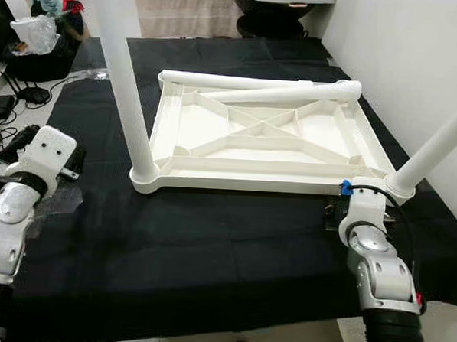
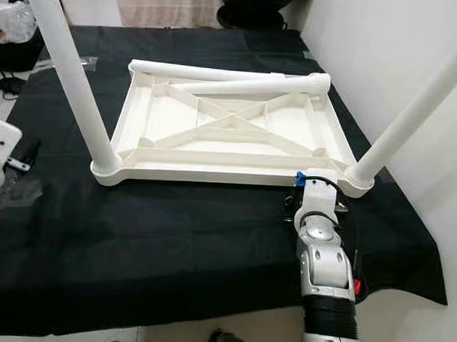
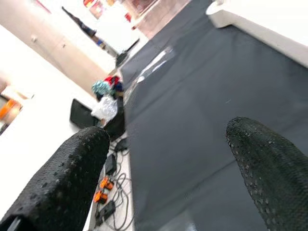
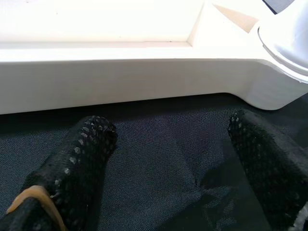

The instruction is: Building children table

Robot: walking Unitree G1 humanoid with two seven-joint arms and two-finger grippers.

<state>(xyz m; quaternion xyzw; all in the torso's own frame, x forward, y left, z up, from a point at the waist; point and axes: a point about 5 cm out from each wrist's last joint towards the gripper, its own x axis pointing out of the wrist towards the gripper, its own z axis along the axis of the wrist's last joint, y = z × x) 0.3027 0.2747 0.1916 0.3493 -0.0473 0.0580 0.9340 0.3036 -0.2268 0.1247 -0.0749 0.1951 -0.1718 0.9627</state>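
A white plastic tabletop (image 1: 265, 135) lies upside down on a black cloth (image 1: 209, 239). One white leg (image 1: 126, 81) stands in its near left corner, another (image 1: 437, 147) in its near right corner. Two loose white legs (image 1: 271, 87) lie across the far edge. My right gripper (image 4: 168, 159) is open just above the cloth, close in front of the tabletop's near rim (image 4: 120, 72) by the right corner, holding nothing. My left gripper (image 3: 168, 168) is open over the cloth to the left of the tabletop, also holding nothing.
A white wall (image 1: 419, 51) runs along the right. Cables and small devices (image 1: 9, 106) lie on the floor at the left, with a black bin and a plastic bag (image 1: 36, 34) behind. Clear plastic wrap (image 2: 9, 194) lies on the cloth near my left arm.
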